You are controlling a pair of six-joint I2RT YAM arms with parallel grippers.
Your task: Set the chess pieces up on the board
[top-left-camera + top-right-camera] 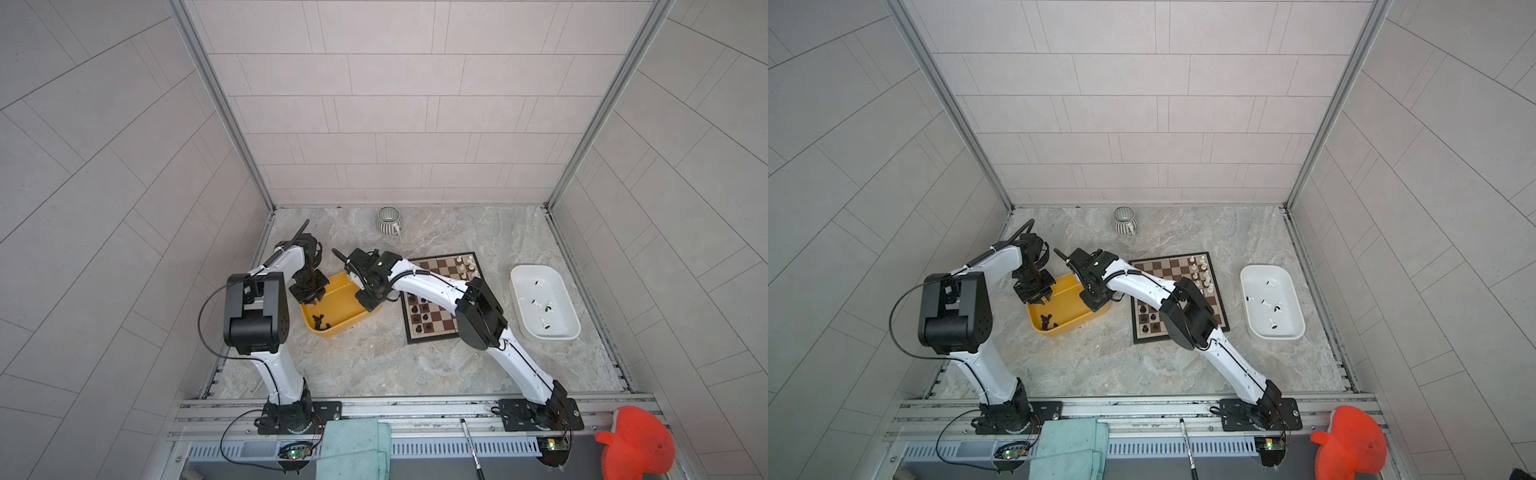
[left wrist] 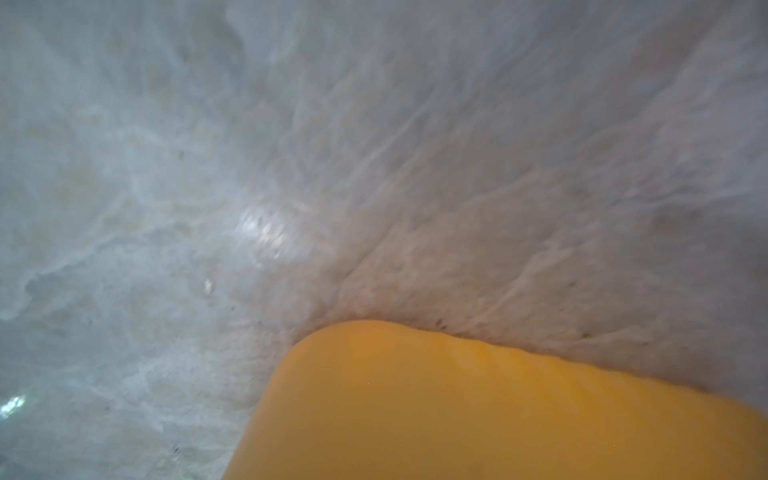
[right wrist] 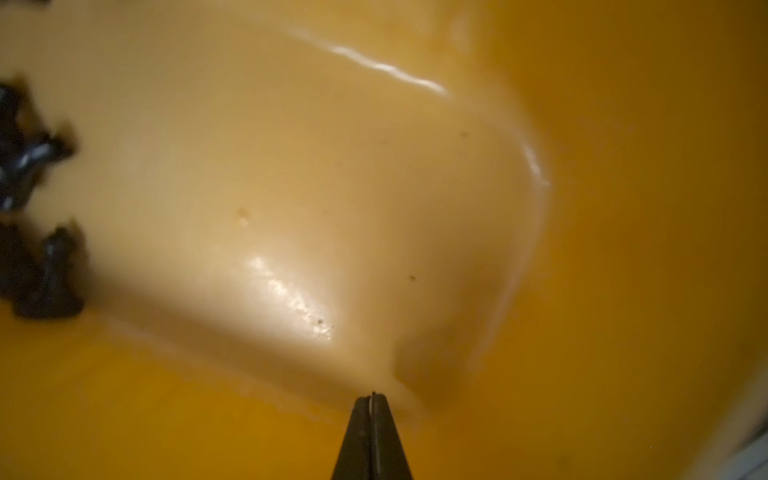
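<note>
Right fingers pressed shut inside yellow tray by its right-hand wall, left fingers over far rim, gap impossible to tell, black chess pieces clustered at near corner, open tray floor between

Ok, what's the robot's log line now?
right gripper: shut, empty, over yellow tray | black pieces: some in tray | board: partly set

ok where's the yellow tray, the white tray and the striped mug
yellow tray [image 1: 343,305], in a top view, bare floor
white tray [image 1: 555,293], in a top view, bare floor
striped mug [image 1: 385,227], in a top view, outer wall
</note>
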